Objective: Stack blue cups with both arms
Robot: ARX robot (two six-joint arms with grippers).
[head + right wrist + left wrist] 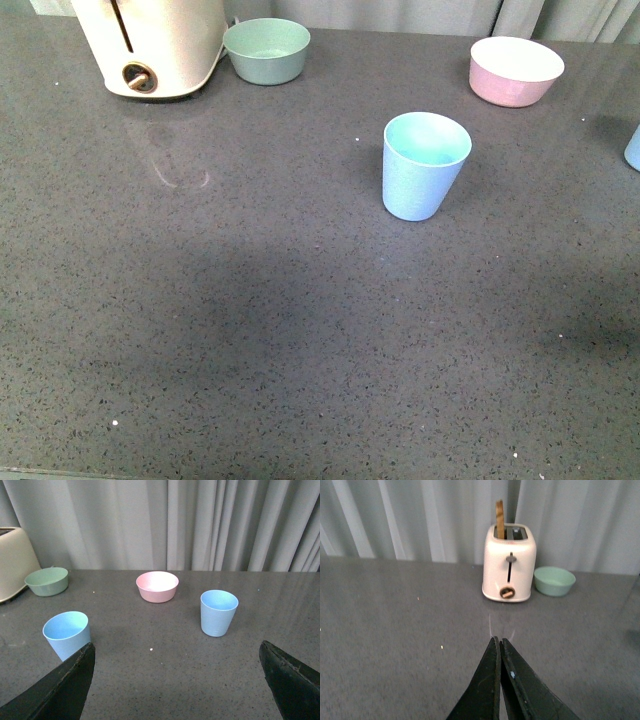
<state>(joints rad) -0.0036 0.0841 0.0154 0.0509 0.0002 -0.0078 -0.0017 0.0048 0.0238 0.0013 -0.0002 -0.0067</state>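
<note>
One blue cup [424, 165] stands upright and empty near the middle of the grey table. The second blue cup [633, 148] shows only as a sliver at the right edge of the front view. Both stand upright in the right wrist view, one cup [67, 633] beside a finger, the other cup [218, 612] farther off. My right gripper [177, 652] is open and empty, its fingers [67, 687] wide apart above the table. My left gripper [500, 645] is shut and empty, pointing at the toaster. Neither arm shows in the front view.
A cream toaster [155, 45] stands at the back left with a mint-green bowl [266, 50] beside it. A pink bowl [515, 70] sits at the back right. Grey curtains hang behind the table.
</note>
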